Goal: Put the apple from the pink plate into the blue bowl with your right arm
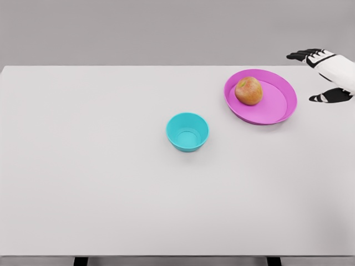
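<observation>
So far nothing of the task looks done. In the head view, the only one given, the apple [249, 91] sits on the pink plate [277, 106], toward the plate's left and far part, and the blue bowl [187, 132] stands empty on the white tabletop [89, 177], below and to the left of the plate and clearly apart from it. All of the work is therefore left: reaching the apple, closing on it, lifting it clear of the plate's rim, carrying it over to the bowl and letting it go inside.

The right hand [324, 75] comes in at the picture's right edge, just to the right of the plate and level with its far half. Its dark fingers [302, 55] are spread wide, pointing left toward the plate, the thumb well below them, and it has hold of nothing. Whether it hovers over the tabletop or rests near its edge cannot be told from this angle. The apple lies to the left of the hand, with the plate's right rim and a stretch of bare pink between them; they are near but not touching. By my judgement the hand is at the very start of its approach. The left arm does not show.
</observation>
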{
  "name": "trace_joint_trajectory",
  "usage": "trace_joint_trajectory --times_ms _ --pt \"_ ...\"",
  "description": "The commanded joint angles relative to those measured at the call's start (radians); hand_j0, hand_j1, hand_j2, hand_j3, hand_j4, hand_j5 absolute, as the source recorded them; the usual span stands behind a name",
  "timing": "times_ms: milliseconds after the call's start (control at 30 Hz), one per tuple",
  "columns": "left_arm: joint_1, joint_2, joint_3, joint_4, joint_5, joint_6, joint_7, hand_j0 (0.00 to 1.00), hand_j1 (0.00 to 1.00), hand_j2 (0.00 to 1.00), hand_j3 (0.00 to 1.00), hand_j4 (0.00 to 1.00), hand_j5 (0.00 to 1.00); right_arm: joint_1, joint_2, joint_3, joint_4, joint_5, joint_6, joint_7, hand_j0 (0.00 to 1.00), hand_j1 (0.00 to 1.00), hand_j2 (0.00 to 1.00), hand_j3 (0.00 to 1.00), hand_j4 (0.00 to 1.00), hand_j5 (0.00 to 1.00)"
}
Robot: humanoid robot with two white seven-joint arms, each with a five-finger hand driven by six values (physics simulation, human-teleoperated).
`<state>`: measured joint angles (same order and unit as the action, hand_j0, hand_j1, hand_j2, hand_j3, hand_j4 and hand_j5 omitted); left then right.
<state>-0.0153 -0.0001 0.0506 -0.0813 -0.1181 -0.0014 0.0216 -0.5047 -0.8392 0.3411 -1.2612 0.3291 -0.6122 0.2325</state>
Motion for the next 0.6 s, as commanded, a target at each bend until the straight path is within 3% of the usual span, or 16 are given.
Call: trace_joint_trajectory --times_ms 0,133,200,267,300,333,400,467,567 --pt "0.000 0.000 0.000 0.000 0.000 0.000 0.000 1.00 1.00 1.00 1.00 1.00 1.00 -0.002 -0.001 0.003 0.002 -0.007 0.001 -0.001 1.00 1.00 1.00 1.00 1.00 1.00" --pt "0.000 0.000 0.000 0.000 0.000 0.000 0.000 1.00 1.00 1.00 1.00 1.00 1.00 -0.008 0.009 0.003 0.020 -0.010 0.001 -0.001 1.00 1.00 1.00 1.00 1.00 1.00" --pt "0.000 0.000 0.000 0.000 0.000 0.000 0.000 1.00 1.00 1.00 1.00 1.00 1.00 -0.021 0.017 0.033 0.098 -0.004 0.001 0.013 1.00 1.00 1.00 1.00 1.00 1.00" --pt "0.000 0.000 0.000 0.000 0.000 0.000 0.000 1.00 1.00 1.00 1.00 1.00 1.00 -0.098 0.020 0.111 0.155 -0.004 0.001 0.140 1.00 1.00 1.00 1.00 1.00 1.00" --pt "0.000 0.000 0.000 0.000 0.000 0.000 0.000 1.00 1.00 1.00 1.00 1.00 1.00 -0.159 0.057 0.156 0.195 -0.005 0.001 0.244 1.00 1.00 1.00 1.00 1.00 1.00" --pt "0.000 0.000 0.000 0.000 0.000 0.000 0.000 1.00 1.00 1.00 1.00 1.00 1.00 -0.193 0.080 0.179 0.227 -0.005 0.001 0.290 1.00 1.00 1.00 1.00 1.00 1.00" --pt "0.000 0.000 0.000 0.000 0.000 0.000 0.000 1.00 1.00 1.00 1.00 1.00 1.00 -0.255 0.106 0.222 0.256 -0.005 0.001 0.304 1.00 1.00 1.00 1.00 1.00 1.00" --pt "0.000 0.000 0.000 0.000 0.000 0.000 0.000 1.00 1.00 1.00 1.00 1.00 1.00 -0.339 0.160 0.272 0.364 -0.004 0.001 0.367 1.00 1.00 1.00 1.00 1.00 1.00" --pt "0.000 0.000 0.000 0.000 0.000 0.000 0.000 1.00 1.00 1.00 1.00 1.00 1.00 -0.393 0.196 0.303 0.428 -0.004 0.001 0.378 1.00 1.00 1.00 1.00 1.00 1.00"
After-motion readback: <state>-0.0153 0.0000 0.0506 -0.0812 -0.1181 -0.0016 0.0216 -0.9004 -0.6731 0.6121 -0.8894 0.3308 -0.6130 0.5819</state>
